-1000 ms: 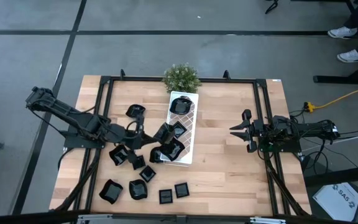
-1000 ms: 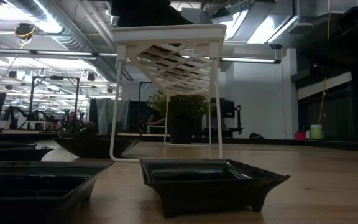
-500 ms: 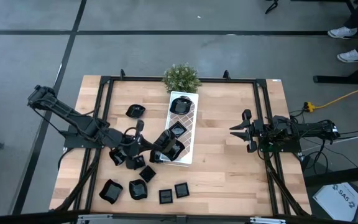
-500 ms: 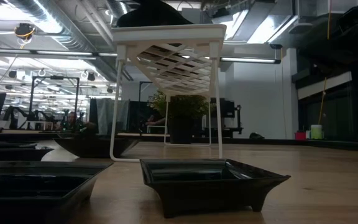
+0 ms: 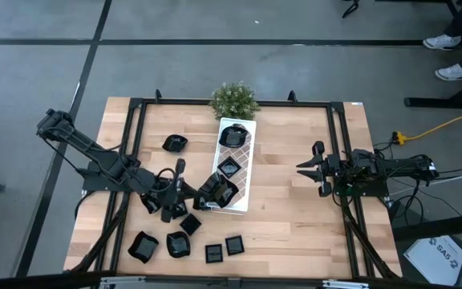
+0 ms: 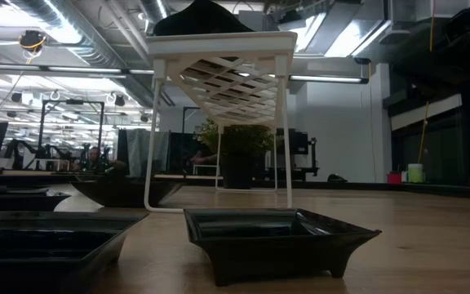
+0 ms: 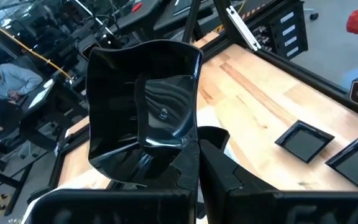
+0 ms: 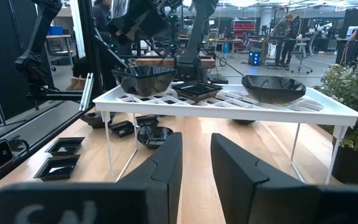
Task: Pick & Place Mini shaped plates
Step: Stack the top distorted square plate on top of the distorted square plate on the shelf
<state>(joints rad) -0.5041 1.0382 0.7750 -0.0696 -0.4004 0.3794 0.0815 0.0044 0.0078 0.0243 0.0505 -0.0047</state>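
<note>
Now I'm lining the left gripper [image 5: 184,192] up at the white tray's near end, jaws apparently still pinching a wavy black dish [image 7: 143,106]; the right gripper [image 5: 304,167] is waiting half-spread.

A green potted plant [image 5: 233,99] stands touching the white lattice tray's [image 5: 245,164] far end.

Grey concrete floor [image 5: 215,64] with dark seams, ceiling strip lights [image 6: 96,72], distant workbenches [image 8: 272,46]
</note>
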